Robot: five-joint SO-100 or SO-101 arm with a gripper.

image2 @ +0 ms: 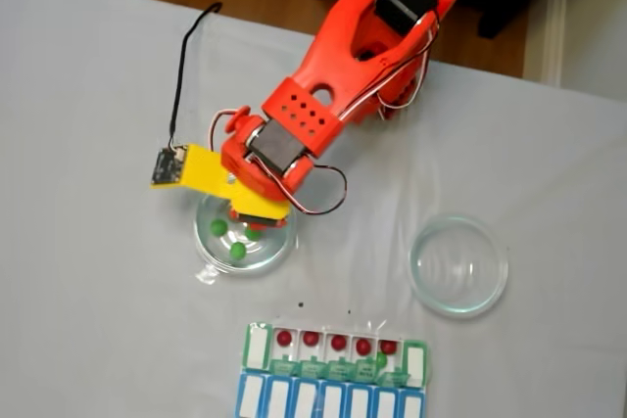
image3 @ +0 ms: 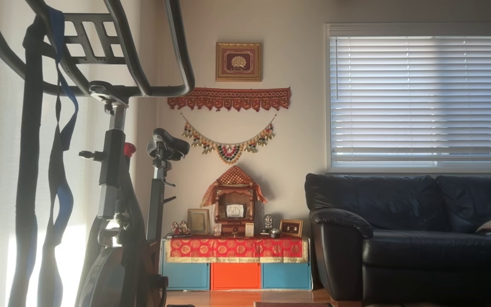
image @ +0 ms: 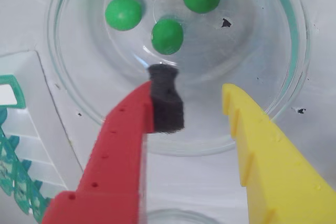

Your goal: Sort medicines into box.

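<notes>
Now fingers (image: 202,111) spread over round clear dish (image: 283,51), smooth green balls (image: 167,35).

Arm (image2: 333,85) angled down; fingers (image: 247,129) spread apart

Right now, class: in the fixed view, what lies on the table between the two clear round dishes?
Nothing: in the fixed view the white table is bare between the dish with green balls and the empty dish.

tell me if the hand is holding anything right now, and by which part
Nothing is held. In the wrist view the hand is open over the clear dish, its fingers apart with nothing between them; the green balls lie loose in the dish.
</notes>
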